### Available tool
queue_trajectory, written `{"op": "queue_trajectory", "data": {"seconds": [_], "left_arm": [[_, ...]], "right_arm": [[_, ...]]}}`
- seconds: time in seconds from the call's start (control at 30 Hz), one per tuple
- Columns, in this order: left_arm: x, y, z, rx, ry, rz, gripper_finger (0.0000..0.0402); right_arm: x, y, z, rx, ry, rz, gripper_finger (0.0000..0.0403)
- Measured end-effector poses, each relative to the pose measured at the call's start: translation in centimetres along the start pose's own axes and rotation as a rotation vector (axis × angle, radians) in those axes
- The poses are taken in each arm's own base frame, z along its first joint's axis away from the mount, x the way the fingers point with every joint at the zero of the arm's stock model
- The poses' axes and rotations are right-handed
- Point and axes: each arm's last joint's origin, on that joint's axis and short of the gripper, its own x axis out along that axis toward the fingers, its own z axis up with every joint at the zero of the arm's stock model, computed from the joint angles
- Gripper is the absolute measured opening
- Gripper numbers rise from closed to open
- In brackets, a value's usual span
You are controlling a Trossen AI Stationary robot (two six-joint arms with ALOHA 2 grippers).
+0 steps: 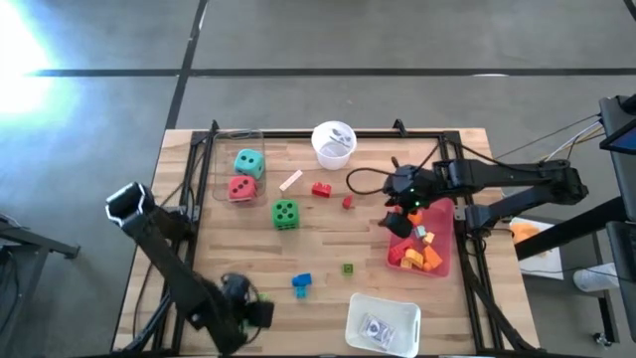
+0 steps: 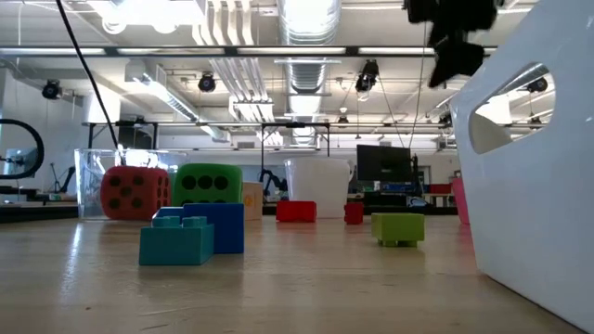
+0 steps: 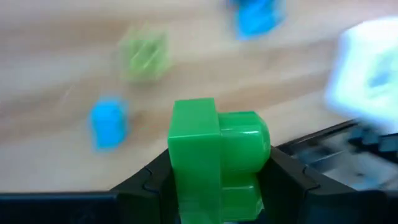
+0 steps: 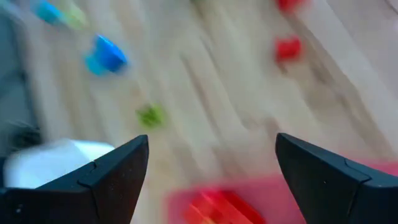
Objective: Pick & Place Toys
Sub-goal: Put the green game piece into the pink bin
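Left hand (image 3: 217, 180) sits at the bench's (image 1: 328, 239) near-left corner, clamped on a green brick (image 3: 214, 158): light, rigid, slick plastic, best pinched across its flat sides. Right hand (image 4: 211, 168) hangs spread, empty, over the red tray (image 1: 442, 267) at the right.

My high view looks down at a slant on the whole table (image 1: 328, 239). Low view sits at tabletop height, facing the room. Wrist views hover close (blurry). All four share the blue brick (image 1: 301, 283).
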Motion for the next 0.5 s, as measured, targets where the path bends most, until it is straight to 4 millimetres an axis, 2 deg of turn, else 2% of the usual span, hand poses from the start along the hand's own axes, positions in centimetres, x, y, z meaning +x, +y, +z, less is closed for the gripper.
{"op": "queue_trajectory", "data": {"seconds": [0.2, 0.37, 0.5], "left_arm": [[-2.4, -3.2, 5.2, 0.137, -0.132, -0.159, 0.0165], [-4.2, -5.7, 10.1, 0.260, -0.236, -0.267, 0.0165], [-5.8, -8.1, 13.4, 0.382, -0.302, -0.427, 0.0165]], "right_arm": [[-1.1, 2.6, 0.9, 0.050, -0.165, 0.241, 0.0343], [-1.5, 4.6, 0.8, 0.094, -0.215, 0.366, 0.0343], [-1.7, 6.2, 0.9, 0.119, -0.273, 0.450, 0.0343]]}}
